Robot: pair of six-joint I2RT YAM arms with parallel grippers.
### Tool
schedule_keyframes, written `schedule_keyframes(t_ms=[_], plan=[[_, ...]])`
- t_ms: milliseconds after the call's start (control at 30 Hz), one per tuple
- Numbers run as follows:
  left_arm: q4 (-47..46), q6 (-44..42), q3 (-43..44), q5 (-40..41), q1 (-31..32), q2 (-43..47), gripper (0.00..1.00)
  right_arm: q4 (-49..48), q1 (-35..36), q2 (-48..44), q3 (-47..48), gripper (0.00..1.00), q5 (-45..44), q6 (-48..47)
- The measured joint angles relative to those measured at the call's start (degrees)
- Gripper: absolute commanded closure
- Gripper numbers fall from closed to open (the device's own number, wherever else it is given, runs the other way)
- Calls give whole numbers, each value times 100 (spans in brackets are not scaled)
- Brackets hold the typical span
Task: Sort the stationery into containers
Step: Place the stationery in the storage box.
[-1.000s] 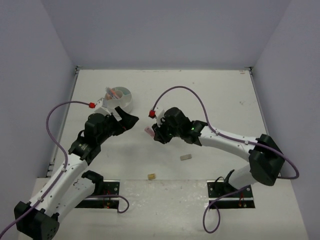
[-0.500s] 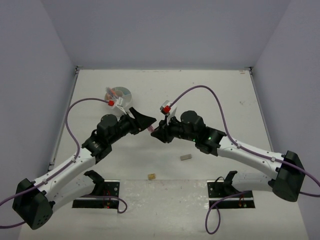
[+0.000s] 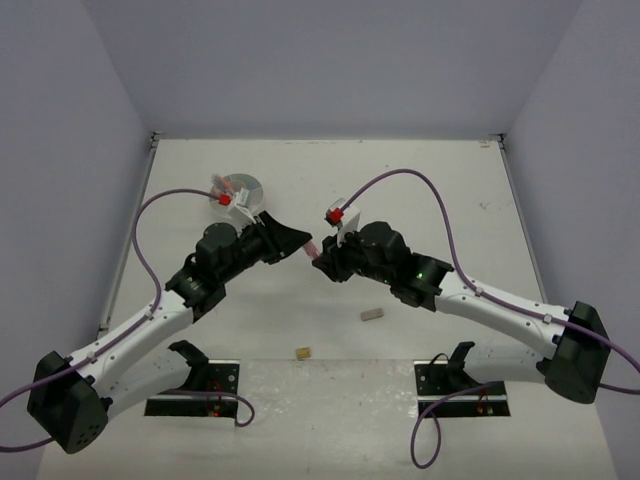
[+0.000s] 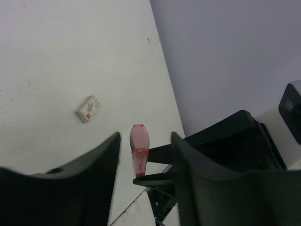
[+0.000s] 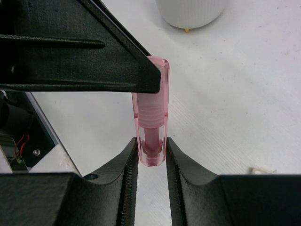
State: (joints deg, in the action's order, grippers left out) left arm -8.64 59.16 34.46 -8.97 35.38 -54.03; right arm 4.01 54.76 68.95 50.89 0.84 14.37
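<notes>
The pink pen (image 5: 150, 117) is clamped at one end between the fingers of the right gripper (image 5: 151, 147) and is held raised over the middle of the table (image 3: 430, 180). The left gripper (image 4: 145, 139) is set around the pen's free end with its jaws parted. A gap is seen on each side in the left wrist view, so no grip by it is shown. The two grippers are brought tip to tip, and little room is found between them. Wide bare surface is seen toward the far and right edges. The white tub (image 3: 243, 190) is placed at the far left, just behind the left wrist and near the left edge, with a few items in it. A beige eraser (image 3: 372, 314) is laid on the near side of the right arm, and a tan eraser (image 3: 302, 352) near the front edge, between the two bases. The surface is matte white and is enclosed on three sides by pale lavender walls (image 3: 330, 70)
</notes>
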Motion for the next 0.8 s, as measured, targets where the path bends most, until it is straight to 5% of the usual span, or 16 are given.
schedule_keyframes(t_ms=[300, 467, 500, 533, 567, 800], plan=[[33, -185, 187, -108, 19, -378, 97, 227, -2, 8, 15, 100, -133, -8], [33, -299, 328, -175, 35, -585, 100, 282, -13, 9, 15, 100, -246, -42], [80, -345, 383, -166, 39, -618, 100, 279, -13, 9, 15, 90, -283, -53], [150, -400, 460, -168, 42, -655, 100, 270, -15, 9, 15, 24, -302, -62], [286, -471, 569, -145, 49, -691, 100, 259, -20, 8, 15, 2, -318, -83], [1796, -1183, 2425, 2239, 64, -1439, 100, 108, -91, -550, -463, 1, -869, -140]])
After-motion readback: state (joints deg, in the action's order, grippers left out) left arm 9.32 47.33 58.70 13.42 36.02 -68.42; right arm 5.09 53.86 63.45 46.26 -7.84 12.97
